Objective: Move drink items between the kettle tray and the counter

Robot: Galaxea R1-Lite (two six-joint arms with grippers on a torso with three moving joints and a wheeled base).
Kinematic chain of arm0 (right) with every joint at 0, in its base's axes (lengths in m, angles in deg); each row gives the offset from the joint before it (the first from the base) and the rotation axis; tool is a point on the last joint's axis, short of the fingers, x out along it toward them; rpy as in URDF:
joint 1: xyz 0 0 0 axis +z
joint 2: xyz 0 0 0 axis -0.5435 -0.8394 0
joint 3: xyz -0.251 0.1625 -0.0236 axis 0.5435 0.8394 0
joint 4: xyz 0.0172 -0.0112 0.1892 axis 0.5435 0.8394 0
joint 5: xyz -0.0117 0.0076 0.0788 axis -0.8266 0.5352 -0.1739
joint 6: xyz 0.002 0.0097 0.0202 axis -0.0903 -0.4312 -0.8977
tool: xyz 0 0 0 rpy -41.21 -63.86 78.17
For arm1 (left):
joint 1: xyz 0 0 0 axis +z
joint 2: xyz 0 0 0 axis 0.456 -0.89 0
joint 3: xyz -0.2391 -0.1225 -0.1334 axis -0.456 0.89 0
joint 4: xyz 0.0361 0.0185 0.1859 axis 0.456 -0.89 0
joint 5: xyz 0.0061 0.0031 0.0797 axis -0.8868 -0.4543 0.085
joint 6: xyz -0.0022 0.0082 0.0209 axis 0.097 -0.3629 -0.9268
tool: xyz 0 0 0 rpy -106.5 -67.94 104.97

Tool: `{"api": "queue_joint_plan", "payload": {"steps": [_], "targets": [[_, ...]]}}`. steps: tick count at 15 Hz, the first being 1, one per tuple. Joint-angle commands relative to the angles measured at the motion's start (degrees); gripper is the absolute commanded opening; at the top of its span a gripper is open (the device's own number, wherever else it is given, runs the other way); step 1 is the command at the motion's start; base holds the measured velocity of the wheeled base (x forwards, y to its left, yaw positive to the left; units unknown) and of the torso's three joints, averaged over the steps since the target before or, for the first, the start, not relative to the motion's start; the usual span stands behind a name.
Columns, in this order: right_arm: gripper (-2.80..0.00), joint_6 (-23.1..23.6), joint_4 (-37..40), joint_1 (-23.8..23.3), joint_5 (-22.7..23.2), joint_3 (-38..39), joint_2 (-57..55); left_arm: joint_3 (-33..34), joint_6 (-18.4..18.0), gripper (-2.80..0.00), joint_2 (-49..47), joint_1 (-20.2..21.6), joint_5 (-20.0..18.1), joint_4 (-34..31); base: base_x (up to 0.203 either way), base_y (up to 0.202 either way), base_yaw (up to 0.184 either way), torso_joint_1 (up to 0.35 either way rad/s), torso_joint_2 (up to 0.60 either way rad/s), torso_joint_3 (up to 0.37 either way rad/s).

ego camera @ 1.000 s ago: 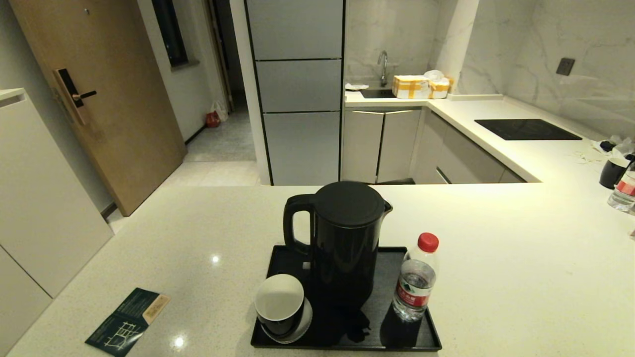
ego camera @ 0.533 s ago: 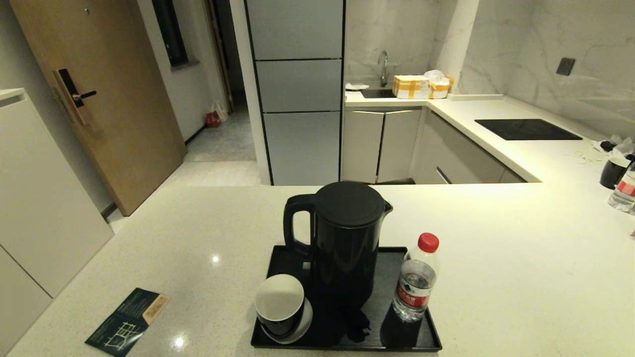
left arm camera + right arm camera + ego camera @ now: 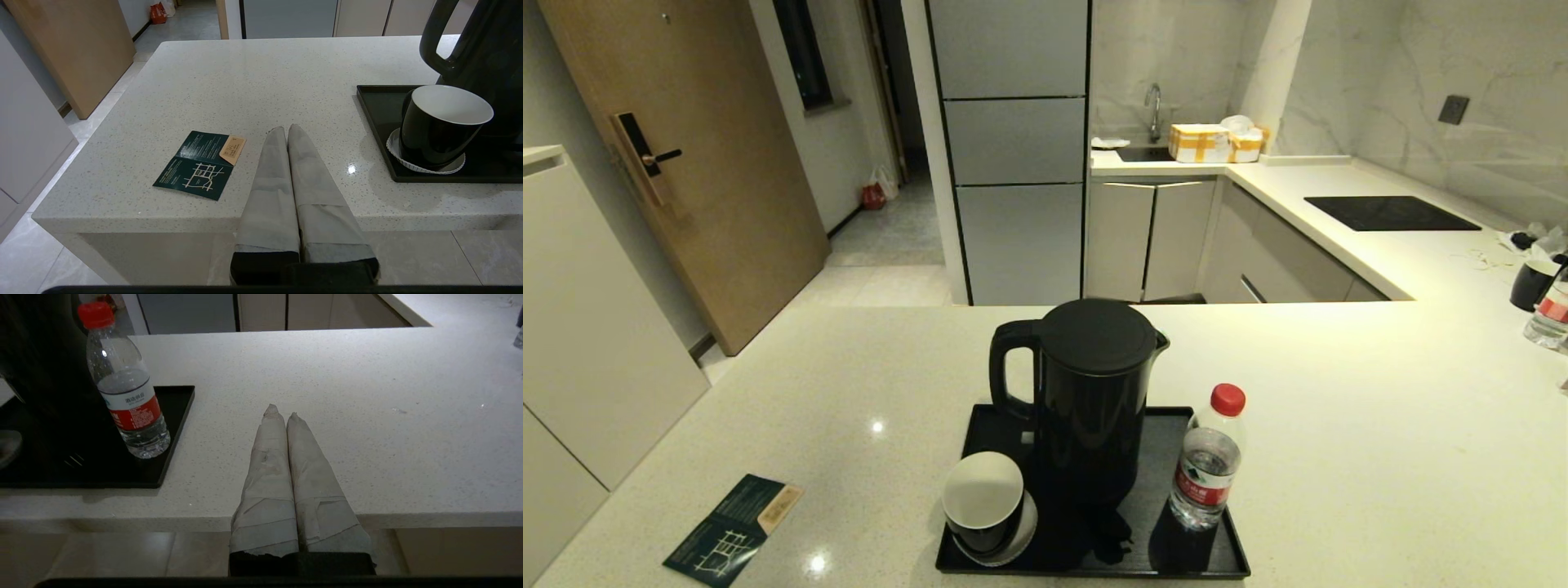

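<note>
While neither arm shows in the head view, each wrist camera shows its own gripper hanging just off the near edge of the counter (image 3: 1339, 425), fingers wrapped in pale tape and pressed together with nothing between them. The left gripper (image 3: 287, 130) points over the bare stone between a dark green leaflet (image 3: 199, 164) and the tray (image 3: 1217, 563). The right gripper (image 3: 280, 411) points at open counter on the other side of the tray, just beside the water bottle (image 3: 126, 388).

The black tray lies flat on the counter near its front edge and carries all three drink items. The kettle (image 3: 1086, 392) stands upright in the middle, lid on, handle toward the robot's left. The cup (image 3: 982, 498) sits on a white saucer (image 3: 425, 166) at the tray's near left corner, close against the kettle. The bottle stands upright, capped, on the tray's right side, near the rim.

Far off at the counter's right end stand a second bottle (image 3: 1552, 314) and another dark cup (image 3: 1531, 284). A black cooktop (image 3: 1388, 212) is set into the far worktop.
</note>
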Motion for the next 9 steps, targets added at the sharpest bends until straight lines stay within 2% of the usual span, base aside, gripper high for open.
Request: {"api": "queue_joint_plan", "payload": {"steps": [1, 9], "targets": [[-2.8, -1.22, -0.01, 0.0, -0.13, 0.09, -0.11, 0.0, -0.01, -2.8, -0.07, -0.02, 0.01, 0.0, 0.0, 0.0, 0.0, 0.0, 0.0, 0.0], [-2.8, -1.14, -0.01, 0.0, -0.05, 0.09, -0.11, 0.0, -0.01, -2.8, -0.07, -0.02, 0.01, 0.0, 0.0, 0.0, 0.0, 0.0, 0.0, 0.0]]}}
